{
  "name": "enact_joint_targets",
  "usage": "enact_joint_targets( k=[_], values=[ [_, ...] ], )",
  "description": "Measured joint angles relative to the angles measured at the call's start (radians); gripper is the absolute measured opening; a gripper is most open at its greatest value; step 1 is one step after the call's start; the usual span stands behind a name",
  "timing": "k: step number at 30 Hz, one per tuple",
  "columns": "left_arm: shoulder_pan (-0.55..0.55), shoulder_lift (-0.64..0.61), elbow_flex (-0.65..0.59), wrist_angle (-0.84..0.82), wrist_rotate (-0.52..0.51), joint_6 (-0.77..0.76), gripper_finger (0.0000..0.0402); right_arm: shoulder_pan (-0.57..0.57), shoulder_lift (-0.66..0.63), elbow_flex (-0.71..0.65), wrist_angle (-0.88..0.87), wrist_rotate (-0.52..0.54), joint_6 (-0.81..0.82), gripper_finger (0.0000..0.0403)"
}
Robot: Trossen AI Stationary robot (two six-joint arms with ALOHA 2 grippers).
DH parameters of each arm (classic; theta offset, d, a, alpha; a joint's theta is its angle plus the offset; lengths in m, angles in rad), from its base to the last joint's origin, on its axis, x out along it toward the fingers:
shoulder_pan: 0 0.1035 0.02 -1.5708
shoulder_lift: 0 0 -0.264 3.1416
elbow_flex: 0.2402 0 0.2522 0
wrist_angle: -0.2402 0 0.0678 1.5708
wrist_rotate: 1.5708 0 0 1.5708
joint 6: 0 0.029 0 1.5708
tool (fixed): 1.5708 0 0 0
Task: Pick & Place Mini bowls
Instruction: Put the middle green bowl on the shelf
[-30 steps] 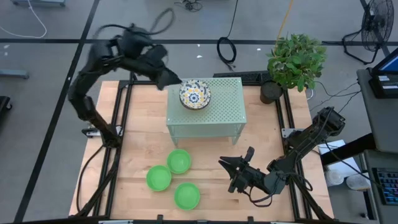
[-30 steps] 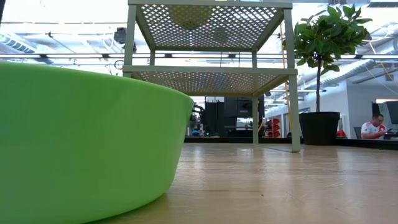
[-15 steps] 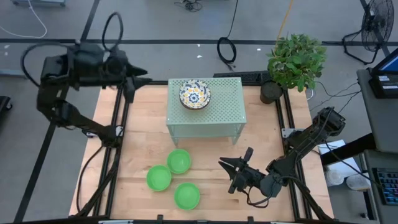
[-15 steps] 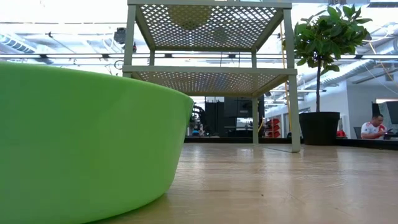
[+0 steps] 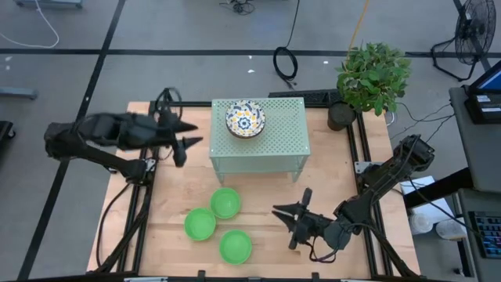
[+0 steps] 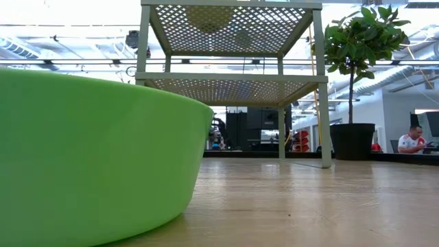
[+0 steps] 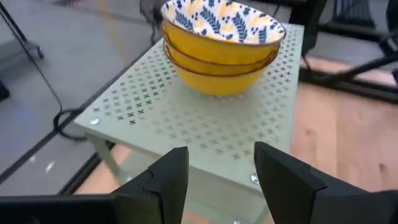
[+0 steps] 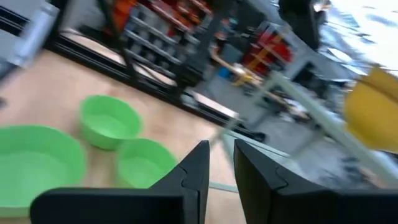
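Three green bowls (image 5: 219,223) clustered in front of stand (image 5: 278,141); right gripper (image 5: 291,223) beside them, fingers nearly closed, empty. Left gripper (image 5: 186,131) off stand's left edge, spread, empty. Patterned bowls (image 5: 245,118) stacked atop stand.

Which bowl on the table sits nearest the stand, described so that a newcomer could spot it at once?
Start at the pale green perforated stand at the table's far middle, which carries the stack of floral bowls. On the wood in front of it lie three plain green bowls in a cluster. The one meant lies closest to the stand's front edge; the other two lie farther toward the near edge.
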Motion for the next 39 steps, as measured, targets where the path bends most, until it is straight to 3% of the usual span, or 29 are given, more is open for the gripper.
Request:
enact_joint_targets(
  k=[8, 14, 19, 23, 29, 32, 39],
  values=[
    [-0.184, -0.221, -0.437, 0.491, -0.035, 0.035, 0.0186, -0.073, 0.000, 0.000, -0.094, -0.269, 0.233, 0.0059],
    [-0.314, -0.291, -0.635, 0.782, -0.038, 0.114, 0.0186, -0.186, 0.026, 0.000, -0.137, -0.538, 0.410, 0.0059],
    [-0.456, -0.293, -0.657, 0.859, -0.153, 0.190, 0.0186, -0.218, 0.111, 0.012, -0.115, -0.701, 0.419, 0.0059],
    [-0.585, -0.286, -0.657, 0.854, -0.388, 0.231, 0.0186, -0.220, 0.184, 0.093, -0.169, -0.762, 0.479, 0.0059],
    [-0.752, -0.245, -0.657, 0.865, -0.712, 0.292, 0.0186, -0.222, 0.311, 0.282, -0.444, -0.780, 0.575, 0.0059],
    [-0.792, -0.229, -0.657, 0.866, -0.762, 0.286, 0.0186, -0.227, 0.383, 0.342, -0.464, -0.782, 0.560, 0.0068],
    [-0.811, -0.212, -0.657, 0.864, -0.723, 0.274, 0.0186, -0.244, 0.431, 0.394, -0.494, -0.831, 0.593, 0.0139]
  ],
)
